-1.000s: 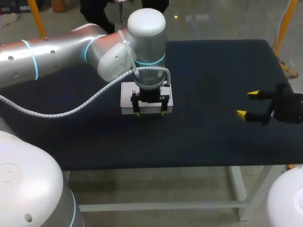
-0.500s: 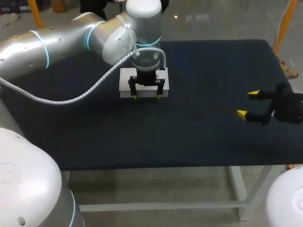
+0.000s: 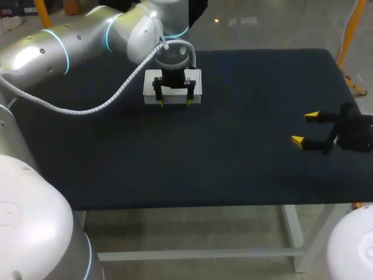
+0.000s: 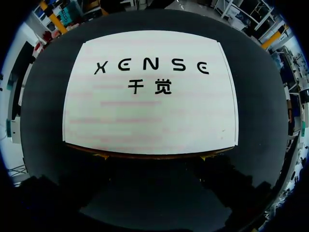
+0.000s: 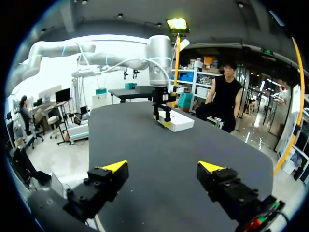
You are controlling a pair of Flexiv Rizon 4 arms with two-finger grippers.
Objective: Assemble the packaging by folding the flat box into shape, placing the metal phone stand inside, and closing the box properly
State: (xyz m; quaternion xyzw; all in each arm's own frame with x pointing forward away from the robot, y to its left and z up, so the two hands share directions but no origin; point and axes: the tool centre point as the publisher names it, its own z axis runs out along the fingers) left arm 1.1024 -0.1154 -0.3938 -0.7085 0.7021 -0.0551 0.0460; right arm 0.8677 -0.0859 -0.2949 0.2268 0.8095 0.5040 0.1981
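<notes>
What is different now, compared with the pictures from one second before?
The left end effector and the white box it touches slid together across the table, away from the near edge and slightly left. Nothing was gripped or released. The right end effector stayed open in its place.

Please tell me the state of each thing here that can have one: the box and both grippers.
white box: closed, lying flat on the table, printed side up.
left gripper: open, yellow tips against the box's near side, not clamping it.
right gripper: open, empty, above the table, well apart from the box.
phone stand: not in view; cannot tell if it is inside the box.
</notes>
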